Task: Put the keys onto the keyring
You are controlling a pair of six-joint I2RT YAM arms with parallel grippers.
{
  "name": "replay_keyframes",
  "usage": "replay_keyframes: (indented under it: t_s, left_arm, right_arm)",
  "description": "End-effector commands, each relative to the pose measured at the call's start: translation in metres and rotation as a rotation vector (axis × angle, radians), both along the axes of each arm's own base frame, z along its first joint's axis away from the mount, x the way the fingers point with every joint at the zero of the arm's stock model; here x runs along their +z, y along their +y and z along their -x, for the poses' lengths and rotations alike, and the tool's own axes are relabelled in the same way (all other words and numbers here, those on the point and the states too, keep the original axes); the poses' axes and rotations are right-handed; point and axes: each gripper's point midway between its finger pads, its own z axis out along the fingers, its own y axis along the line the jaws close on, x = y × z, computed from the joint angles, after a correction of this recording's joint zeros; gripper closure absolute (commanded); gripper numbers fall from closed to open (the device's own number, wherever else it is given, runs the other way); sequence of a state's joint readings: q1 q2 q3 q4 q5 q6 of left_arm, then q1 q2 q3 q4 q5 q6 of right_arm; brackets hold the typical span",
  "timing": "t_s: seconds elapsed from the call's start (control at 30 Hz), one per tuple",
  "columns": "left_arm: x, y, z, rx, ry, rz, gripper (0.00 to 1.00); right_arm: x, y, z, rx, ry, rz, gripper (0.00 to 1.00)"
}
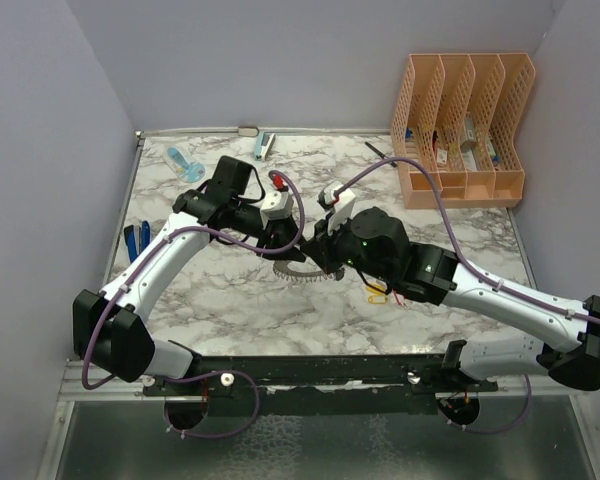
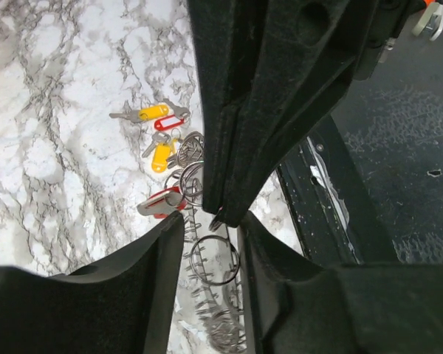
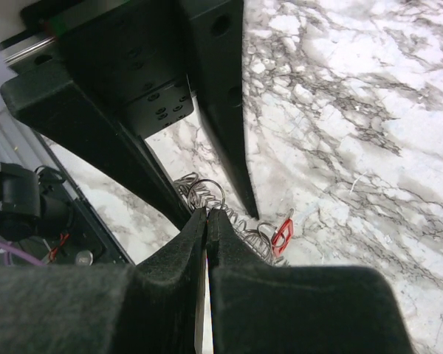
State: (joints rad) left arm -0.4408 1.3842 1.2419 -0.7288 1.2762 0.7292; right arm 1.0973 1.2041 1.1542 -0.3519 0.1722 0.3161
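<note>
The keyring (image 1: 302, 277), a grey coiled ring, hangs from my right gripper over mid-table. My right gripper (image 3: 207, 212) is shut, and a small split ring (image 3: 207, 181) sticks out from its tip. In the left wrist view that small split ring (image 2: 214, 284) hangs below the right gripper (image 2: 221, 219), above the keyring's coil (image 2: 218, 317). My left gripper (image 2: 211, 234) is open, with one finger on each side of the small ring. Loose keys with yellow tags (image 2: 153, 112) and a red tag (image 2: 162, 203) lie just beyond. These keys (image 1: 380, 295) show by the right arm.
An orange file organiser (image 1: 460, 130) stands at the back right. A black pen (image 1: 380, 150) lies near it. Blue-handled tools (image 1: 135, 240) rest at the left edge, and a blue item (image 1: 183, 162) and a small stapler-like thing (image 1: 263, 145) lie at the back.
</note>
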Motion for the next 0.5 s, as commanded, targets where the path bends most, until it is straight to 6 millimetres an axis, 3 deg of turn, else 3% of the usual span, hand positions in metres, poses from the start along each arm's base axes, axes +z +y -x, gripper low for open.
replay_keyframes:
  t_s: [0.0, 0.33, 0.47]
  left_arm:
    - [0.0012, -0.0016, 0.0078, -0.040, 0.018, 0.032, 0.68]
    - [0.0044, -0.0024, 0.0103, -0.062, 0.014, 0.051, 0.70]
    - [0.0041, -0.0013, 0.0123, -0.069, 0.008, 0.053, 0.86]
  right_arm:
    - [0.0250, 0.0025, -0.0039, -0.019, -0.036, -0.099, 0.99]
    - [0.0241, 0.0014, -0.0038, -0.024, -0.036, -0.111, 0.99]
    - [0.0271, -0.0040, -0.0034, -0.041, -0.046, -0.143, 0.99]
